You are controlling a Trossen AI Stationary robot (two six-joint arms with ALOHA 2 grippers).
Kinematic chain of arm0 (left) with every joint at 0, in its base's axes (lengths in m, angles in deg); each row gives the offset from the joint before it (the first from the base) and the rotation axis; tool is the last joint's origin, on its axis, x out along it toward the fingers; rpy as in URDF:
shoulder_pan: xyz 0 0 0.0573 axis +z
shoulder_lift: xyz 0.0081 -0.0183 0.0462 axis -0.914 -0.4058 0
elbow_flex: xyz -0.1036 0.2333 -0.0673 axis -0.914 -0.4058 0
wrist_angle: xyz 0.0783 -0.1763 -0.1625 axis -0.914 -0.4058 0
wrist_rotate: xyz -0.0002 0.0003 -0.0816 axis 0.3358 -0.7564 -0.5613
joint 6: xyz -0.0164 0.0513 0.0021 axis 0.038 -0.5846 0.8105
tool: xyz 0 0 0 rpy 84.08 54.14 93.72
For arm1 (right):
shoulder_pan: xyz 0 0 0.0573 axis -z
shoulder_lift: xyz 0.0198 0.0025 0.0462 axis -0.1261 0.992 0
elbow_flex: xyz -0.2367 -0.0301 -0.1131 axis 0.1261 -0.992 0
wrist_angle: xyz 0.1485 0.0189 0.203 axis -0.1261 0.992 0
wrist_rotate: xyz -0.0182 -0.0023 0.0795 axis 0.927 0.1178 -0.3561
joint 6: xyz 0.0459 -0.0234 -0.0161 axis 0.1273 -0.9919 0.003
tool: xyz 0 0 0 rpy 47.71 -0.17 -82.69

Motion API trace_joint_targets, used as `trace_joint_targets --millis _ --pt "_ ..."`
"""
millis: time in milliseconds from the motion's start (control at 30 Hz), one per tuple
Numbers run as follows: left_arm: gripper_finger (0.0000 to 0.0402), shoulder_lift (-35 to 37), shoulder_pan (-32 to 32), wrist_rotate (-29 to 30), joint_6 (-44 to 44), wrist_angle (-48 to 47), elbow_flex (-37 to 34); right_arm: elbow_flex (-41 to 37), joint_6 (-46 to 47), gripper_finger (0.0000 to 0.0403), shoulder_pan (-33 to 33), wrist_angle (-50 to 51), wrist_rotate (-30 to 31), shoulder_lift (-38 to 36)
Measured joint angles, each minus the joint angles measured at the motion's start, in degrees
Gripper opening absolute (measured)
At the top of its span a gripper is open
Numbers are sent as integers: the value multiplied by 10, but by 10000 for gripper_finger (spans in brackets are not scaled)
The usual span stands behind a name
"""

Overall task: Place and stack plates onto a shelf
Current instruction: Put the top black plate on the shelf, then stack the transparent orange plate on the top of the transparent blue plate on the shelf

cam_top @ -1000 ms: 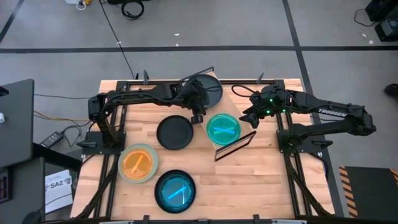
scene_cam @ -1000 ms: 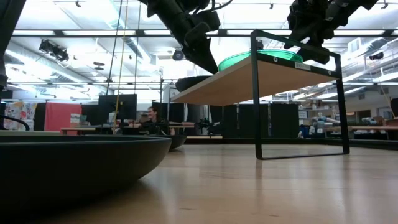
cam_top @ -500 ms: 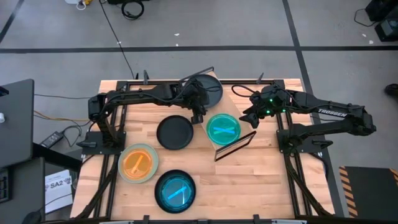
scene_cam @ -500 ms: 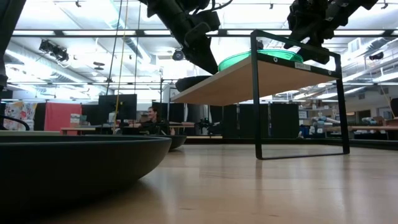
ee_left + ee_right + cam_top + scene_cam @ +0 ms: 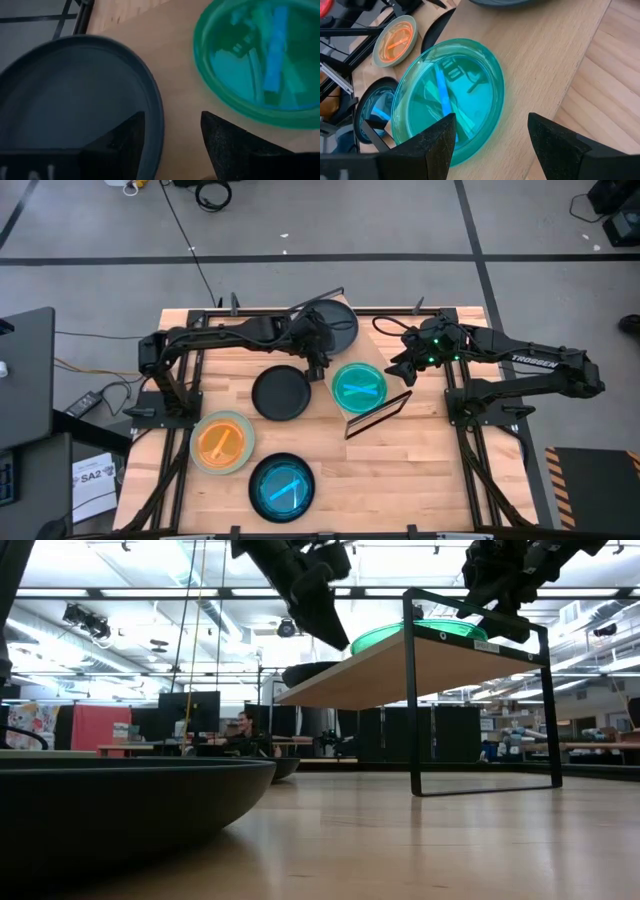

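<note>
We've got the shelf [image 5: 375, 412] on the tabletop [image 5: 420, 470] with two plates on its board: a dark grey plate [image 5: 70, 100] at the far end and a green plate [image 5: 359, 386] with a blue stripe beside it, apart, not stacked. The left claw [image 5: 172, 140] hangs just over the grey plate's rim, fingers spread and holding nothing, the rim edge lying between them. The right claw [image 5: 490, 137] is open and empty too, hovering beside the green plate.

Our read: the grey plate is set, and the left arm needs to clear out. Lift straight up first so a finger doesn't catch the rim and drag the plate off the board's end. Keep away from the wire frame.

Left on the tabletop: a black plate [image 5: 280, 392], an orange plate [image 5: 222, 442], and a teal plate [image 5: 281, 488] in a dark ring. Next pick is likely the black one; come in low at its rim.
</note>
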Motion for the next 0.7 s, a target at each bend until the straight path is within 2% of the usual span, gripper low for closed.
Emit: trace_joint_targets --millis 333,700 --pt "199 76 -36 -1 1 -57 0 0 0 252 0 0 0 0" --pt "196 150 -133 -2 66 -295 0 0 0 252 0 -1 0 0"
